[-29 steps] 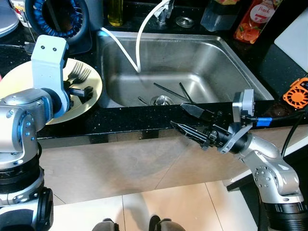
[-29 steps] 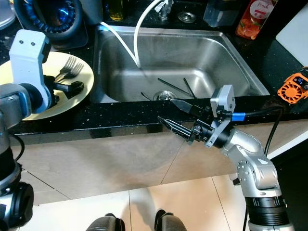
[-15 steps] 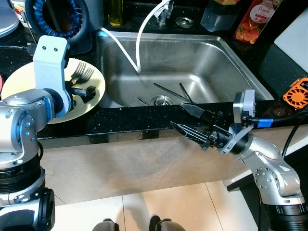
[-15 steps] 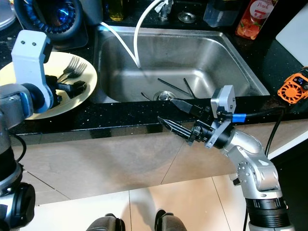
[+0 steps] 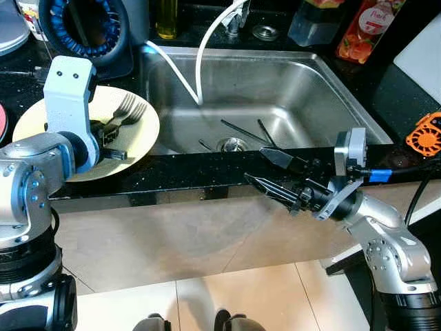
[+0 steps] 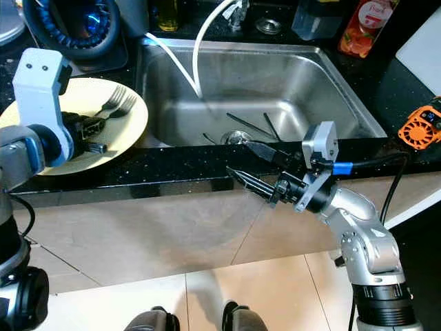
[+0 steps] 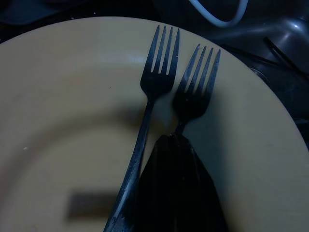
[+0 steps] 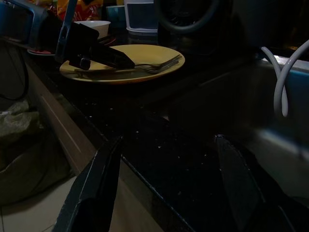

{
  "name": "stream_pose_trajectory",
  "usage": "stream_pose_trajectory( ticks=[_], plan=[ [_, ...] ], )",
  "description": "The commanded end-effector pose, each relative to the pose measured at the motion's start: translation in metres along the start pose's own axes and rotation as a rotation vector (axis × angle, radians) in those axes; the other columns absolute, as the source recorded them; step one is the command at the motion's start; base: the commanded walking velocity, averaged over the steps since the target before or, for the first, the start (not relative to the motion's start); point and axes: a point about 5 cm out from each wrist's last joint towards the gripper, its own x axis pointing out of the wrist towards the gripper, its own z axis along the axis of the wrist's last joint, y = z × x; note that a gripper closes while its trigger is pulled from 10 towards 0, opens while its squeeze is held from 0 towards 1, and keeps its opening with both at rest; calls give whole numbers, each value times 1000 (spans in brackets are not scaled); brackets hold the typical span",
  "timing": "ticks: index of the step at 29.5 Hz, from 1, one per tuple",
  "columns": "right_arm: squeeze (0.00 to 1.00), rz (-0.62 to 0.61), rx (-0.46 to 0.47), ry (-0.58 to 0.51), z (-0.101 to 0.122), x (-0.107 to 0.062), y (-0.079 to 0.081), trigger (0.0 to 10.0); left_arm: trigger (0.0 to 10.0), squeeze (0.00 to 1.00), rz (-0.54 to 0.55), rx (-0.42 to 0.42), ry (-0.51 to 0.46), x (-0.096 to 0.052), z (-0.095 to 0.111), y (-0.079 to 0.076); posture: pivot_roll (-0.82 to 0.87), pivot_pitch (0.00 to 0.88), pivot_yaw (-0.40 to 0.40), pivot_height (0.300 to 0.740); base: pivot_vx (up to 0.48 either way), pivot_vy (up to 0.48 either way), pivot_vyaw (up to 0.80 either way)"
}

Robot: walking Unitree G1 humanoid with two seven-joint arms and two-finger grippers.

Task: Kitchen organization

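Observation:
A yellow plate point(image 5: 142, 134) lies on the black counter just left of the steel sink point(image 5: 324, 76). Two dark forks point(image 5: 129, 109) rest on it side by side, tines toward the sink. My left gripper point(image 5: 112, 134) is low over the plate. In the left wrist view its fingers point(image 7: 176, 159) are pressed together over the handle of the fork point(image 7: 195, 92) nearer the sink, beside the other fork point(image 7: 157, 72). My right gripper point(image 5: 255, 165) hangs open in front of the counter's edge below the sink, holding nothing.
Thin black sticks point(image 5: 242, 129) lie by the sink drain, and a white hose point(image 5: 198, 65) loops into the basin. A round blue-black appliance point(image 5: 83, 24) stands behind the plate. Bottles point(image 5: 358, 31) line the back; an orange tool point(image 5: 424, 134) sits at the right.
The plate with its forks has slid right, toward the sink, while my left gripper has stayed nearly in place. The right arm has not moved.

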Motion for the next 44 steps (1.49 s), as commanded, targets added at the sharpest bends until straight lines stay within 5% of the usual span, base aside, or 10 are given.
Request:
stream_pose_trajectory(
  ticks=[1, 24, 27, 28, 30, 32, 35, 37, 38, 44],
  plan=[
    [0, -13, 1, 5, 1, -4, -1, 10000, 0, 0, -55, -35, 176, 12, -29, -5, 114, 148, -102, 740, 0, 0, 0],
    [0, -23, 5, -1, -1, -3, -2, 10000, 0, 0, -15, 1, -227, -10, 45, -4, 122, 142, -98, 740, 0, 0, 0],
    [0, -23, 5, -2, -1, -3, -2, 10000, 5412, 0, -3, 18, -193, -7, 40, -3, 123, 142, -97, 740, 0, 0, 0],
    [0, -23, 5, -2, -1, -3, -2, 10000, 9843, 0, 10, 26, -176, -6, 36, -2, 123, 142, -97, 740, 0, 0, 0],
    [0, -24, 5, -2, -1, -3, -2, 10000, 10000, 0, 21, 20, -142, -3, 30, 1, 121, 141, -97, 740, 0, 0, 0],
    [0, -25, 5, -1, -1, -3, -1, 10000, 10000, 894, 4, -5, -112, -2, 25, 1, 118, 142, -98, 740, 0, 0, 0],
    [0, -25, 4, 0, -1, -3, -1, 10000, 10000, 1000, -21, -7, -86, -2, 22, -3, 117, 142, -99, 740, 0, 0, 0],
    [0, -25, 3, 3, -1, -4, -1, 10000, 10000, 761, -38, 0, -44, -2, 18, -8, 116, 140, -99, 740, 0, 0, 0],
    [0, -25, 3, 4, -1, -4, -1, 10000, 10000, 0, -51, -7, -30, -2, 17, -10, 116, 140, -99, 740, 0, 0, 0],
    [0, -22, 6, 4, -2, -4, -1, 10000, 10000, 0, -47, -10, 7, -1, 12, -6, 121, 136, -96, 740, 0, 0, 0]
  ],
)
